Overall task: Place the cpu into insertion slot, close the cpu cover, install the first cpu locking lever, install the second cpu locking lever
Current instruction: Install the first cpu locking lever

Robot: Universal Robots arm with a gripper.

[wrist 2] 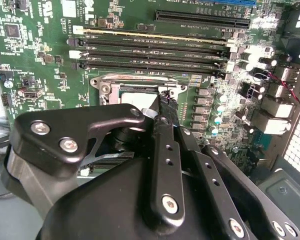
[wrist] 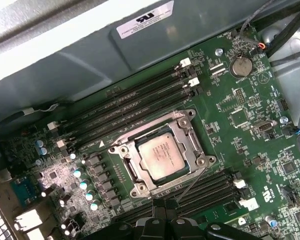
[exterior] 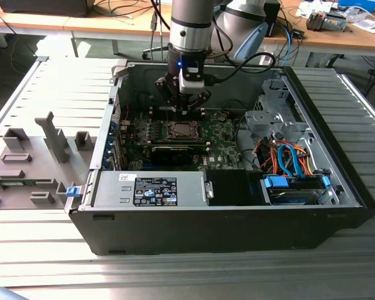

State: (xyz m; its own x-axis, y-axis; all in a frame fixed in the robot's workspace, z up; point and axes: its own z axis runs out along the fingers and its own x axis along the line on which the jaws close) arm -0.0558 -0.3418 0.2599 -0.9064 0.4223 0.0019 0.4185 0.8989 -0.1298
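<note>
Exterior view: my gripper (exterior: 186, 103) hangs inside the open computer case (exterior: 337, 187), near its back wall, over the motherboard (exterior: 222, 134). The insertion slot (exterior: 182, 130) sits just below my fingertips, toward the case's front edge. Fingers look pressed together here, nothing visibly between them.

Second wrist view: fingers (wrist 2: 166, 107) pressed together, tips at the slot's edge. The cpu cover (wrist 2: 107, 82) frame shows past my tip, with memory slots (wrist 2: 155, 50) beyond. Whether the tip actually touches metal, I can't tell.

First wrist view: the cpu (wrist: 161, 155) already lies in the socket, with the cover frame (wrist: 187, 135) down around it. A thin locking lever (wrist: 192, 184) sticks out from the frame's corner toward my fingertips (wrist: 162, 206), its free end right at them. Touching or pinching the wire: can't tell.

Risks, my judgement: the lever is thin and springy, so closed fingertips could slip off it and it would snap back. A slip toward the memory slots or the small capacitors (wrist: 85, 185) beside the socket could knock parts. If the lever misses its hook, the cover stays unclamped. Pressing down off-line could load the frame unevenly over the chip.
</note>
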